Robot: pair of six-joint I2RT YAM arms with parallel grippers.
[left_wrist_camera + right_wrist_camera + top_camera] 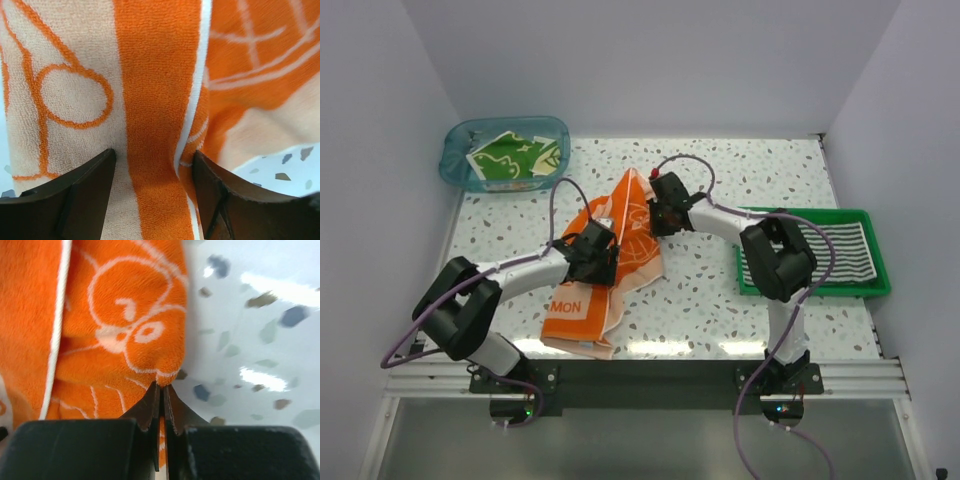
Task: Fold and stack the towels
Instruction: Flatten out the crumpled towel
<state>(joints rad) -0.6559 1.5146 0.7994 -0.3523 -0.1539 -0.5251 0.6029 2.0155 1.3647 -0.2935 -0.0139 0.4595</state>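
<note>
The orange towel (pixel 620 250) with white cartoon and lettering lies rumpled in the middle of the table. My left gripper (pixel 594 252) is open over its left part; in the left wrist view the fingers (pixel 75 195) straddle an orange stripe (pixel 155 125) of the cloth. My right gripper (pixel 660 215) is shut on the towel's edge (pixel 165 371) at its upper right. The green towel (pixel 510 157) lies in a blue tub at the back left. The striped towel (pixel 825 250) lies in a green tray at the right.
The blue tub (pixel 455 165) stands at the back left corner. The green tray (pixel 875 285) sits along the right edge. The speckled tabletop (pixel 710 310) is bare in front of the towel. White walls close in the back and sides.
</note>
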